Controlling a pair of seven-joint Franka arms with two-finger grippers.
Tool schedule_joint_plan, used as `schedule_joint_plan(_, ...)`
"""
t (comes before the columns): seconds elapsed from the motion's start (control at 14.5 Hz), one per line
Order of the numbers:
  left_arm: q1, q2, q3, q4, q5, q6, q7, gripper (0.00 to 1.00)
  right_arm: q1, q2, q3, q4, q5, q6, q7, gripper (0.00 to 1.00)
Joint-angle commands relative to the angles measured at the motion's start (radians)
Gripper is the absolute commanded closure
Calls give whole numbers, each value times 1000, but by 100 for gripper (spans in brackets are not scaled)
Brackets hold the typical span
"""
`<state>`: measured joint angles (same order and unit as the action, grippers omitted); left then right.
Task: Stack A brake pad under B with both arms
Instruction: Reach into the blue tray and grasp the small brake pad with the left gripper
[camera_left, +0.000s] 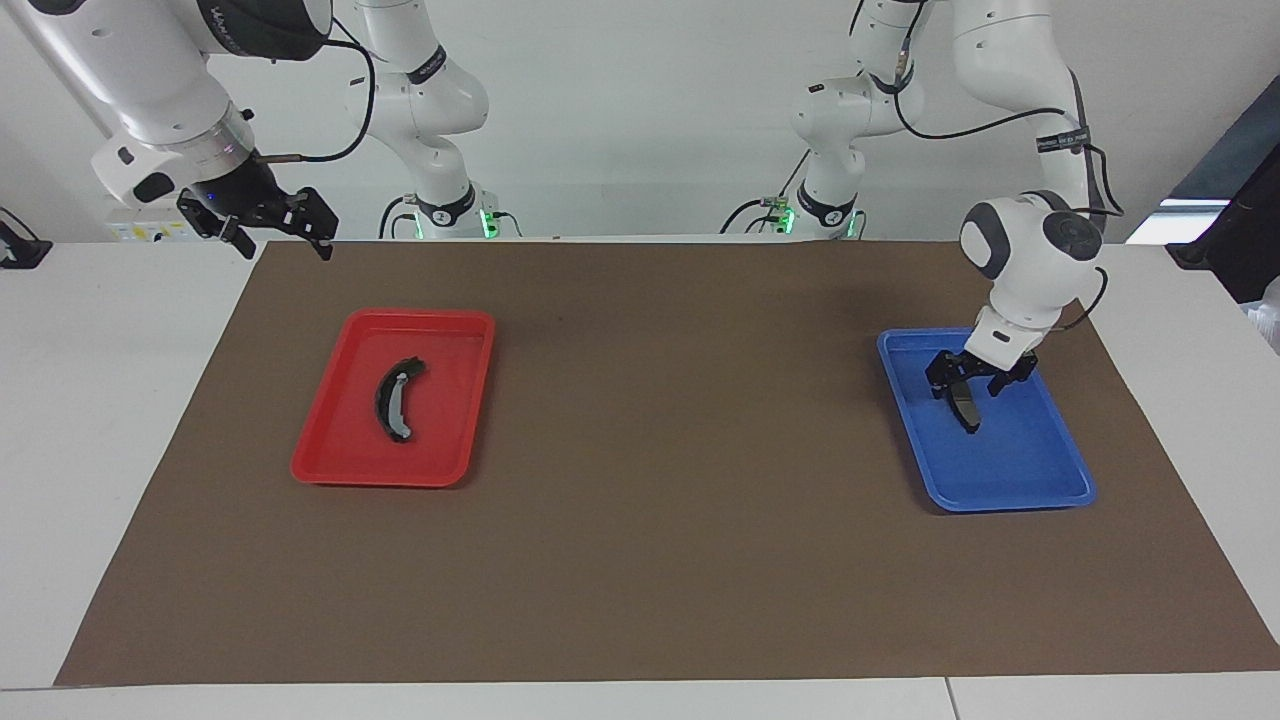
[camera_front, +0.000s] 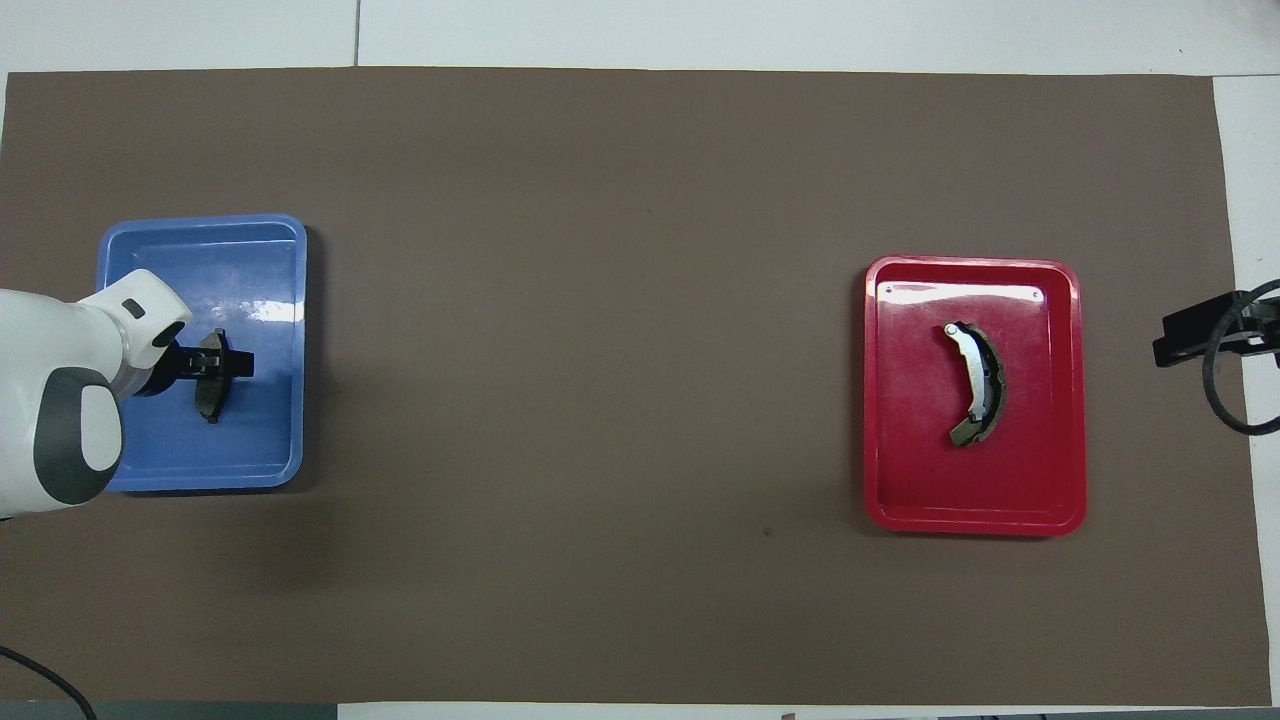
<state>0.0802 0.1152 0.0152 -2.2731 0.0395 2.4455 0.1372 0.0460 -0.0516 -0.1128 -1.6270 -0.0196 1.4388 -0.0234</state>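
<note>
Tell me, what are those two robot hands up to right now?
Left hand down in blue plastic tray, at short dark grey pad. Right hand waits, raised off the mat. Curved black crescent piece untouched in red plastic tray.

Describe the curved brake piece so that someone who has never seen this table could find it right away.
Find the red tray on the brown mat, toward the right arm's end of the table. The curved brake piece lies alone in it, untouched. It is a long black crescent with a light grey metal strip, unlike the short straight dark pad in the blue tray, where the left tool is.
</note>
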Motion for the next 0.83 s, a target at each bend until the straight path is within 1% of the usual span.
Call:
schedule_joint_plan(0.0, 18, 21, -4, -20, -3, 55, 13, 8, -9, 6, 4, 4, 17, 9, -21, 0)
schedule_joint_plan(0.07, 20, 24, -4, -29, -3, 67, 12, 19, -9, 6, 2, 4, 17, 9, -21, 0)
schedule_joint_plan(0.21, 35, 23, -3, -34, -3, 66, 13, 49, -9, 6, 4, 4, 17, 9, -21, 0)
schedule_joint_plan(0.28, 44, 23, -4, -34, -3, 61, 10, 68, -9, 6, 2, 4, 17, 9, -21, 0)
schedule_joint_plan(0.35, 46, 21, -3, -33, -3, 57, 16, 82, -9, 6, 2, 4, 17, 9, -21, 0)
schedule_joint_plan(0.41, 46, 21, -3, -28, -3, 53, 15, 92, -9, 6, 4, 4, 17, 9, -21, 0)
schedule_joint_plan(0.48, 44, 12, -4, -25, -3, 50, 15, 97, -9, 6, 4, 4, 17, 9, -21, 0)
schedule_joint_plan(0.55, 35, 0, -4, -20, -3, 25, 15, 99, -9, 6, 2, 4, 17, 9, -21, 0)
schedule_joint_plan(0.69, 20, -49, -11, 23, -1, -81, 9, 99, -9, 6, 2, 4, 17, 9, -21, 0)
schedule_joint_plan(0.76, -6, -67, -11, 46, -3, -136, 6, 99, -9, 6, 4, 4, 17, 9, -21, 0)
